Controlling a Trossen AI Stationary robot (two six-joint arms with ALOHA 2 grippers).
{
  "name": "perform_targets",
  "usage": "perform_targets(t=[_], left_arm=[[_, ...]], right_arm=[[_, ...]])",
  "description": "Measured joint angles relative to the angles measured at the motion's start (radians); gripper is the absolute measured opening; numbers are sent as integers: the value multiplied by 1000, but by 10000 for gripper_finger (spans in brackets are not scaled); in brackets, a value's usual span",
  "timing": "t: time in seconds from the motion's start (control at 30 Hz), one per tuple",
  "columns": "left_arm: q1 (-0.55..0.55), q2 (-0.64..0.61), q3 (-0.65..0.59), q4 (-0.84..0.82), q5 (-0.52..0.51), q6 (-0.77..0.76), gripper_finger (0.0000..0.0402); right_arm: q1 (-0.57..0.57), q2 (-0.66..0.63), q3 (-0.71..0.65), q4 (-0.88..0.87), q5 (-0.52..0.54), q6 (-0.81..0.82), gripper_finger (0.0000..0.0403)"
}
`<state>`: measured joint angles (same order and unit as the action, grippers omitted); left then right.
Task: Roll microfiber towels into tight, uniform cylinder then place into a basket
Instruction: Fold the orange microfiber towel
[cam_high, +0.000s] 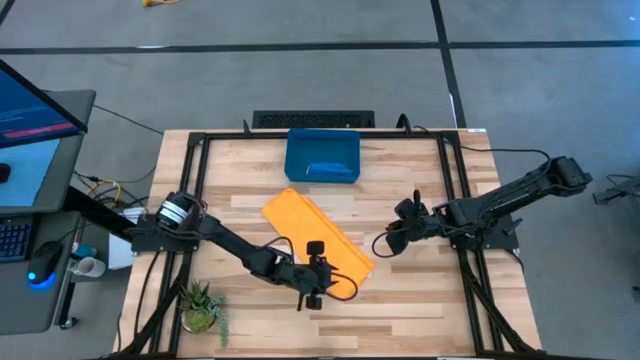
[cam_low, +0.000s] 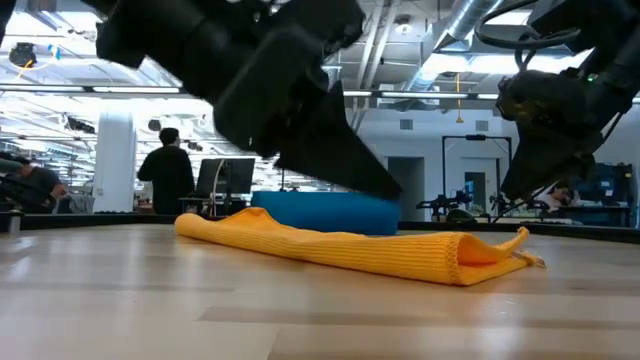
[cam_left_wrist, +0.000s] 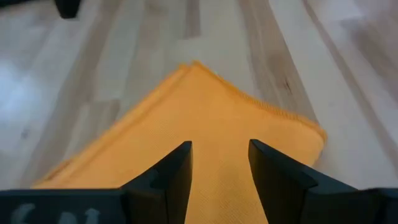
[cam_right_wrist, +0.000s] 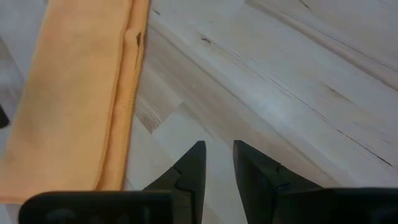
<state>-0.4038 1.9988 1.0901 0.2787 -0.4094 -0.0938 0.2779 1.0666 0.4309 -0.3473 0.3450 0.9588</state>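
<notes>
The yellow-orange towel (cam_high: 318, 238) is lying folded into a long strip, running diagonally across the middle of the wooden table (cam_high: 250, 310), and in the low view it's a flattish band with its open folded end toward the right. Closest to the front edge, the left pincer (cam_high: 314, 283) sits right over the near end of that strip; its wrist view shows the two dark fingers (cam_left_wrist: 166, 180) spread a bit apart with orange cloth showing between them, not pinching anything. A little further in and off to the right, the right pincer (cam_high: 384, 244) hangs over bare wood just beside the towel's long edge, fingers (cam_right_wrist: 190, 168) only slightly parted and holding nothing. Further back, near the far edge, is the dark blue basket (cam_high: 322, 155) with a blue towel (cam_high: 328, 169) inside it. Way out in the room behind, a person (cam_low: 167, 172) stands at a monitor.
</notes>
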Motion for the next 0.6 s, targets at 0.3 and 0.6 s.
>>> perform_targets(t=[0.3,0.6], left_arm=[[7,153,151,-74,132,79,151],[-13,179,345,-528,158,141,148]], right_arm=[[0,0,0,-11,0,-1,102],[0,0,0,-12,0,-24,102]])
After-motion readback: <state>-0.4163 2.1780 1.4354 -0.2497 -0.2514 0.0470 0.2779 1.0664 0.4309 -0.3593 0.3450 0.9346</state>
